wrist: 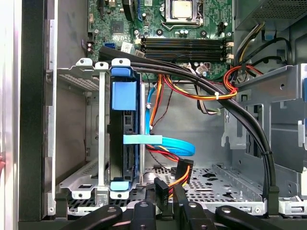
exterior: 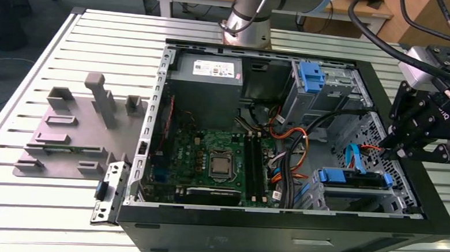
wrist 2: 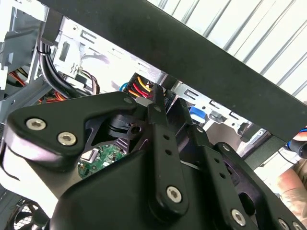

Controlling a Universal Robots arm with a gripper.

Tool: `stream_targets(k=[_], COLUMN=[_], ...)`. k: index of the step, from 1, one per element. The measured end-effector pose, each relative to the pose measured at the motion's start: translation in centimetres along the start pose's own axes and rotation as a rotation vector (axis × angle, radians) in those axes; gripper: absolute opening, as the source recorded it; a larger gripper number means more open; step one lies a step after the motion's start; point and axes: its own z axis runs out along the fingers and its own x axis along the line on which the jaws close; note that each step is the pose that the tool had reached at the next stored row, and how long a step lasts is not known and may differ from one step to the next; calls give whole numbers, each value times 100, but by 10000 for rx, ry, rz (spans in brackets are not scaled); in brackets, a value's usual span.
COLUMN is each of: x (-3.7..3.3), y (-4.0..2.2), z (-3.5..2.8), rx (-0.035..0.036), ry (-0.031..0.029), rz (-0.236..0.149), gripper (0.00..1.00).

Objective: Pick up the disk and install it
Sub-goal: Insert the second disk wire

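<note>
Here, at the open computer case (exterior: 281,228) on the slatted worktop (exterior: 99,33), your gripper (exterior: 399,151) hangs over the drive cage (wrist: 101,143) at the exterior view's right, jaws closed on a black power plug (wrist: 161,190). The disk (wrist: 125,155) already stands on edge in that cage, seated between its rails. Your risk is the cabling: a skewed plug may jam against the disk, and its coloured wires (wrist: 175,181) or the blue data cable (wrist: 177,146) could snag.
</note>
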Motion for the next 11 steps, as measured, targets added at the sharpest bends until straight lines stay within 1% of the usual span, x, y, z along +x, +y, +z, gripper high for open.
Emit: stream_targets(k=[3, 9, 10, 11], x=[1, 0, 1, 1], y=[13, 14, 14, 14], z=[2, 1, 1, 1], rx=[0, 0, 0, 0], ry=[0, 3, 3, 3], rz=[0, 0, 0, 0], gripper=[29, 29, 27, 20])
